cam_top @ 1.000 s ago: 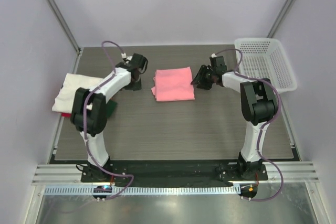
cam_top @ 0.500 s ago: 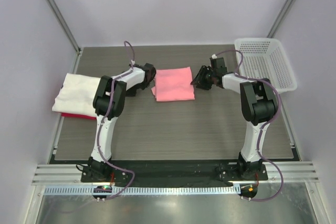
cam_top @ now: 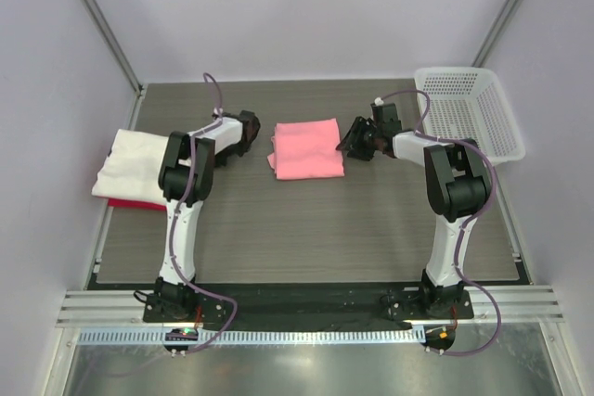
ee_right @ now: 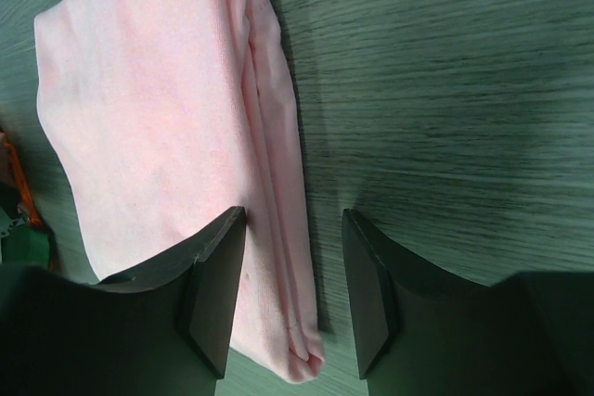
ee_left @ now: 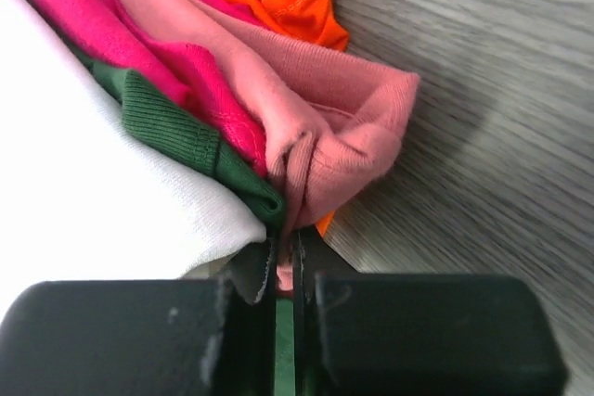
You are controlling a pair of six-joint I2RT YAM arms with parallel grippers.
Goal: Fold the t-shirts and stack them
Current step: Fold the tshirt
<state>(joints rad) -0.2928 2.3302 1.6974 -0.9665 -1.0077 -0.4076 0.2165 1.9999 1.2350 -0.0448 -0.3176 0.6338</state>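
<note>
left claw [ee_left: 283, 268] closed at white t-shirt's [ee_left: 93, 183] edge, right claw [ee_right: 292, 287] open astride salmon-pink t-shirt's [ee_right: 158, 136] edge

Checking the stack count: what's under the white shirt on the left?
A red shirt: its edge pokes out along the near side of the white shirt in the top view. The left wrist view also shows green cloth against white fabric. Salmon-pink and orange cloth shows there too.

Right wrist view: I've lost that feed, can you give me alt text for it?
The right pincer is open, its two black fingers straddling the layered folded edge of a salmon-pink cotton t-shirt that lies flat on a dark wood-grain table. One finger sits over the cloth, the other over bare table.
</note>
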